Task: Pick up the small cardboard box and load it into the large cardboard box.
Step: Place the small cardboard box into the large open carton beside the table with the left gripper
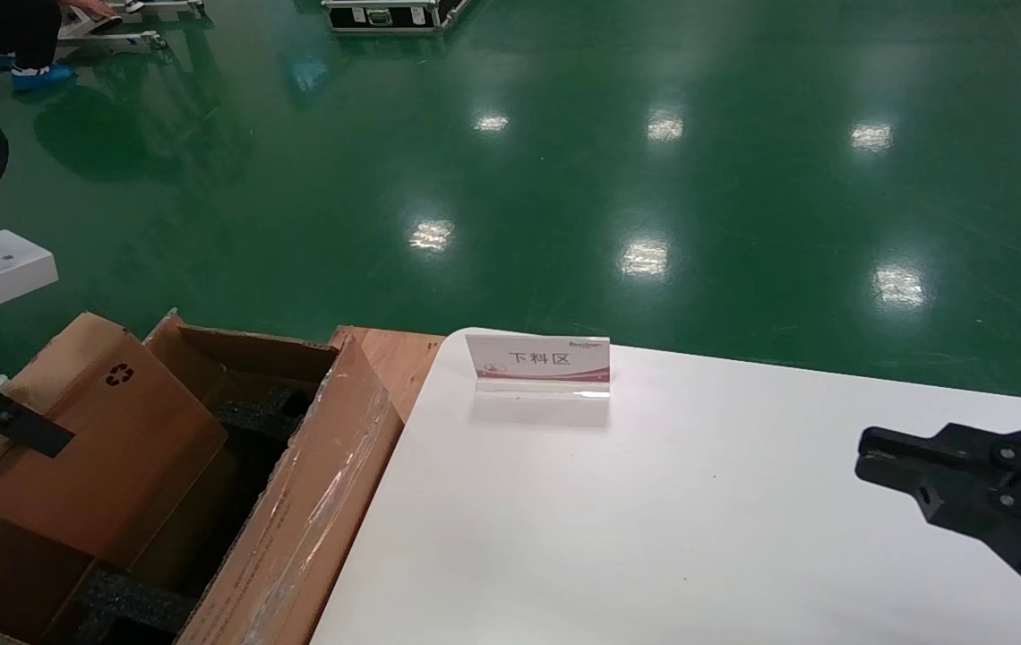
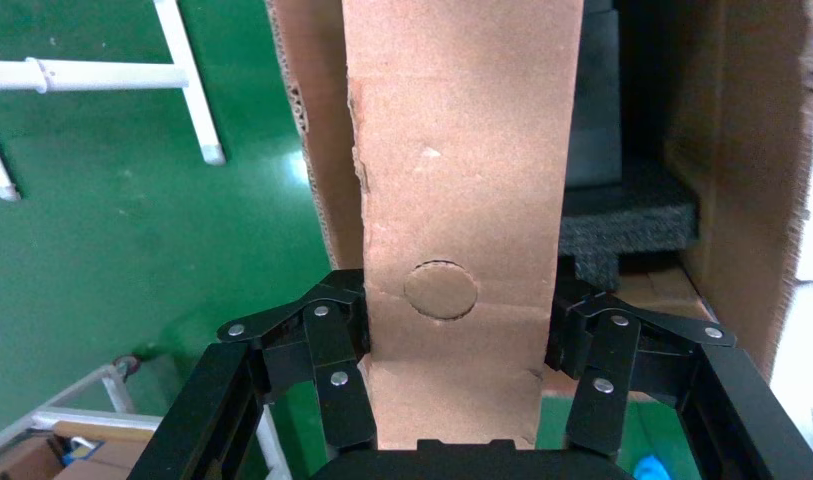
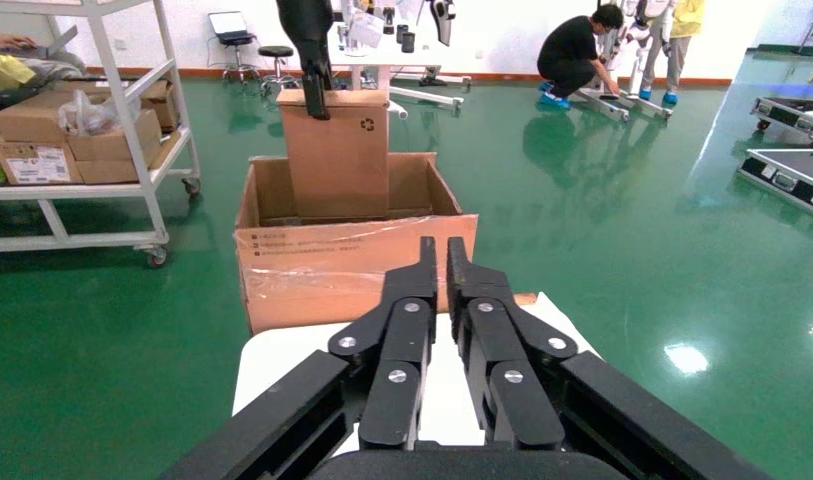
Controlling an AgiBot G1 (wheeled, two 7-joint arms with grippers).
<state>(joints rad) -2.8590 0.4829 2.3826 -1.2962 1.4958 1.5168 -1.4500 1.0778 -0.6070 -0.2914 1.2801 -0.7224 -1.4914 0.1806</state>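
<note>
The small cardboard box (image 1: 116, 430), flat and brown with a black recycling mark, stands tilted with its lower end down inside the large cardboard box (image 1: 331, 484). My left gripper (image 1: 36, 432) is shut on its upper end. In the left wrist view the fingers (image 2: 334, 345) press both broad faces of the small cardboard box (image 2: 462, 150) beside its round finger hole. Black foam (image 2: 627, 215) lies inside the large cardboard box (image 2: 752, 180). My right gripper (image 1: 869, 457) hovers shut and empty over the white table. From the right wrist, the small cardboard box (image 3: 337, 150) rises out of the large cardboard box (image 3: 352, 265).
A white table (image 1: 654, 520) with a small sign stand (image 1: 537, 363) sits right of the carton. A white box-like part of my left arm is above the green floor at left. A shelf cart with cartons (image 3: 82, 130) and people (image 3: 582, 50) are farther off.
</note>
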